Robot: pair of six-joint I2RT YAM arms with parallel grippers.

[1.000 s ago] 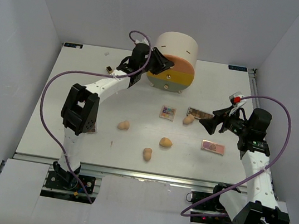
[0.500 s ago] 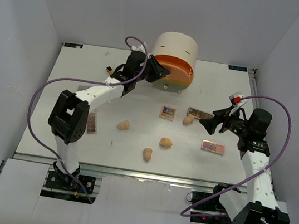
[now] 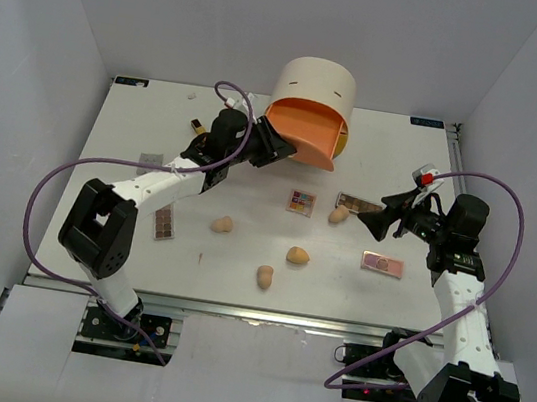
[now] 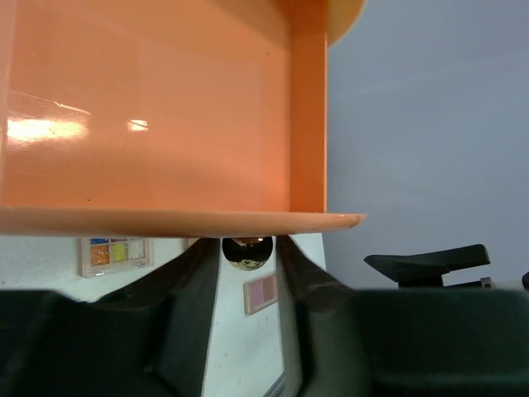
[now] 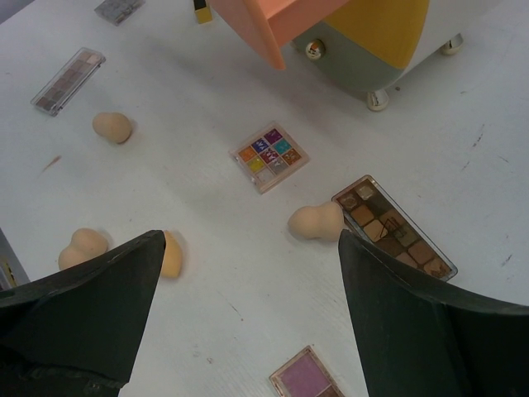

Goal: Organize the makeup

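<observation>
While the left pincer (image 3: 257,145) reaches to the cream drawer unit (image 3: 317,82) at the middle of the bench's far edge, its two fingers (image 4: 194,285) stand on either side of the small brass knob (image 4: 248,252) on the front of the orange drawer (image 3: 304,131), which stands out of the unit. The fingers are only a little apart, and I cannot tell whether they press the knob or are just beside it. The right pincer (image 3: 382,221) hangs above the bench (image 3: 426,164) near its right edge, with the jaws spread wide and nothing between them. Just ahead of its fingertips, toward the left edge, lies a long brown palette (image 3: 359,204). Its long axis runs almost along the far edge, with the right end turned slightly to the near edge. A tan sponge (image 3: 338,214) lies on its side just beside the left end of this palette. A pink palette (image 3: 382,264) lies flat on the near side of the right pincer, its long axis in the same direction. A square colourful palette (image 3: 301,202) is further left, near the middle of the bench. Well apart from both pincers, between the middle and the near edge, lie the left sponge (image 3: 223,224), the right sponge (image 3: 298,255) and the nearest sponge (image 3: 264,276), whose long axis points from near to far. Toward the left edge a narrow palette (image 3: 163,224) lies with its long axis roughly from near to far. A grey palette (image 3: 151,157) and a lipstick tube (image 3: 197,126) lie beyond it, the tube close beside the left arm and too small to tell its direction.
</observation>
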